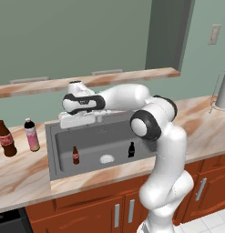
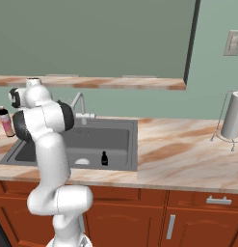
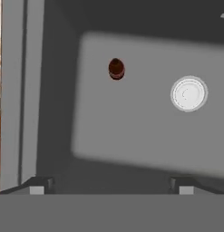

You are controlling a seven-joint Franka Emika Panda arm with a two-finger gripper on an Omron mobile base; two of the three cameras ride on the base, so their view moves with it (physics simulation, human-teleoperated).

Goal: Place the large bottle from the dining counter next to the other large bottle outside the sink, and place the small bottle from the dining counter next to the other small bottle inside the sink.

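The large bottle [image 1: 6, 139], dark brown with a red label, stands on the worktop left of the sink [image 1: 52, 150], close beside the other large bottle [image 1: 32, 135] [image 2: 6, 121], which is pale pink. Inside the basin the small bottle [image 1: 75, 155] [image 3: 116, 69] stands upright at the left. The other small bottle [image 1: 131, 149] [image 2: 104, 158], all black, stands at the right, with the drain [image 1: 106, 159] [image 3: 189, 94] between them. My gripper [image 1: 79, 122] [image 3: 111, 188] hangs over the front left part of the basin, pointing down, open and empty. Its fingertips [image 3: 37, 188] are spread wide, well above the small bottle.
A faucet [image 2: 81, 103] rises behind the basin. The dining counter [image 1: 132, 76] runs along the bottom edge of the pass-through window. A paper-towel roll [image 2: 232, 116] on a wire stand sits on the worktop at the far right. Bare marbled worktop [image 2: 178, 154] stretches right of the sink.
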